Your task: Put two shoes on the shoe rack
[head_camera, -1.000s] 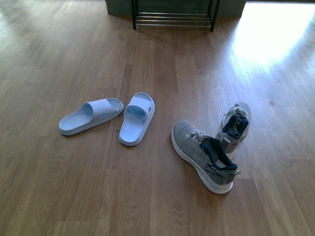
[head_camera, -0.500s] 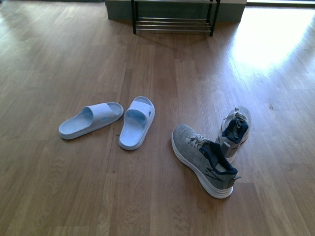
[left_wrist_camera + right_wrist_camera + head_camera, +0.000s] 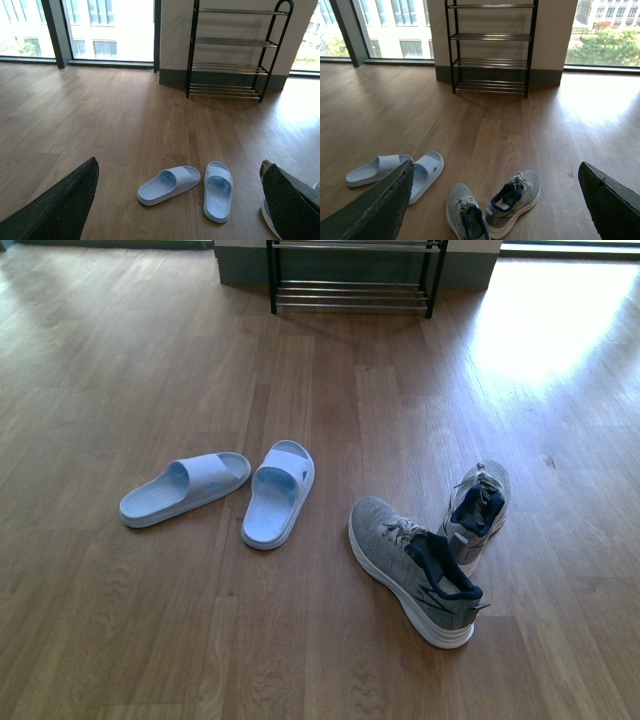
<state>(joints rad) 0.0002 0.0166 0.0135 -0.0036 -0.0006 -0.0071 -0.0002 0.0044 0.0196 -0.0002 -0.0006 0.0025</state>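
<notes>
Front view, L to R. L slide (image 3: 185, 488): flat on floor (image 3: 100, 640), long axis slanting, toe toward R slide (image 3: 279, 493) and nearly touching it. R slide: long axis approx. fore-aft, toe away from robot. Near sneaker (image 3: 412, 570): upright on sole, axis diagonal, heel toward robot and off to the R. Far sneaker (image 3: 478, 510): just behind and R of it, heel close by near sneaker's collar; contact uncertain. Rack (image 3: 352, 285): at far end of floor, roughly centred, well apart from all shoes, no shoe on it. Wrist views: L gripper (image 3: 179, 167) spread wide, nothing held, slides ahead and below; R gripper (image 3: 495, 169) equally wide, empty, sneakers ahead and below. Judged: slides nearer L arm, sneakers nearer R arm; R slide best taken across its width, axis being straight ahead.
</notes>
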